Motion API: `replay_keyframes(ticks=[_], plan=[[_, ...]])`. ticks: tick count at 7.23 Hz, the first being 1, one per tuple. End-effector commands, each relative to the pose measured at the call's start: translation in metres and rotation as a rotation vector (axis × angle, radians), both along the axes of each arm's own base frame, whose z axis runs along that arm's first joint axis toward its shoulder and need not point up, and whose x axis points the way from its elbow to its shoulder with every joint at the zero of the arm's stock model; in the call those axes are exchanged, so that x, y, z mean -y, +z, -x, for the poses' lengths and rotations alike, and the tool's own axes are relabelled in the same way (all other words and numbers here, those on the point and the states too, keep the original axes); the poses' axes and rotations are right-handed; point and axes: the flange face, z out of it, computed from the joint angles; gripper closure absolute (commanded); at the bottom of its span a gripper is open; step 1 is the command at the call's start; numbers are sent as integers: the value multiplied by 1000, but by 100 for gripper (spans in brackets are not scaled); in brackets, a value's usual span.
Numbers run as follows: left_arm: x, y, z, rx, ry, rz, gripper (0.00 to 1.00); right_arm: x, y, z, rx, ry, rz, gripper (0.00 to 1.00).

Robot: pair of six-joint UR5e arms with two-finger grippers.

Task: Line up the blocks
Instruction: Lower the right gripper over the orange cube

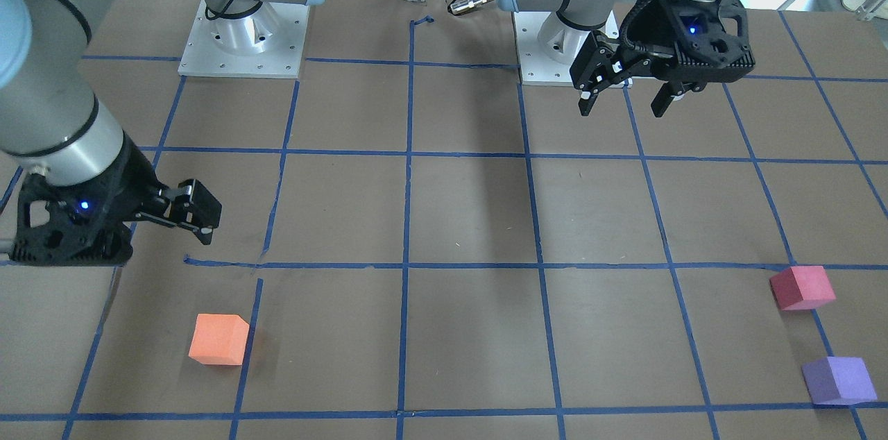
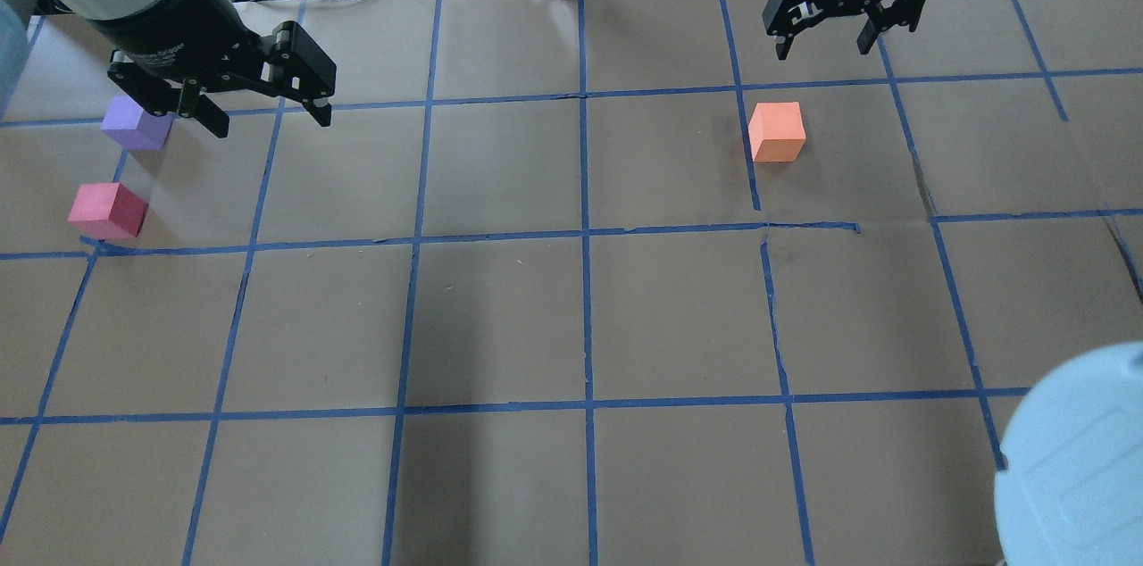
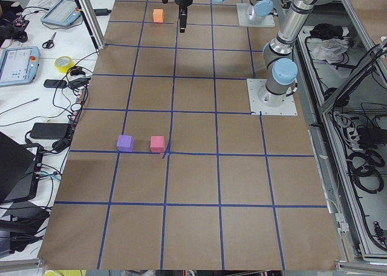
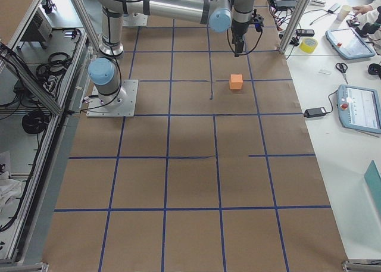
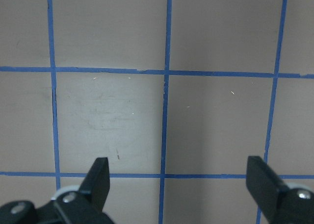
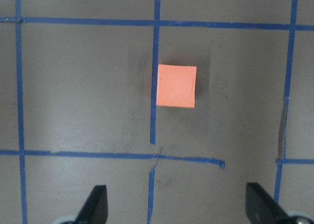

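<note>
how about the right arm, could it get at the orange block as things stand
Probably yes: the right hand is open and hangs above the table near the orange block, which stands alone, with nothing between them in the overhead or wrist view.

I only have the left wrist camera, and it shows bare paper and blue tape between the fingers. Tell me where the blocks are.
Observer: The purple block sits near the table's left edge. In the overhead view it is to the left of the open left gripper.
Operator: Now the pinkish-red one.
Observer: The pinkish-red block lies beside the purple one without touching it, on the side nearer the robot.
Operator: And the orange.
Observer: The orange block stands alone on the robot's right half. The right wrist view shows it, and the right gripper is open and not touching it.
</note>
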Motion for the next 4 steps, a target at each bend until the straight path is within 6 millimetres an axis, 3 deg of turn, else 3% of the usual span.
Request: replay_keyframes(ticks=[1,2,4], plan=[[0,0,0,0,-1,1,0,38,-87,22,16,-37,-26,0],[0,0,1,-1,-2,1,0,41,-113,21,21,-39,-60,0],[-1,0,1,0,-2,1,0,46,-138,19,23,-36,-79,0]])
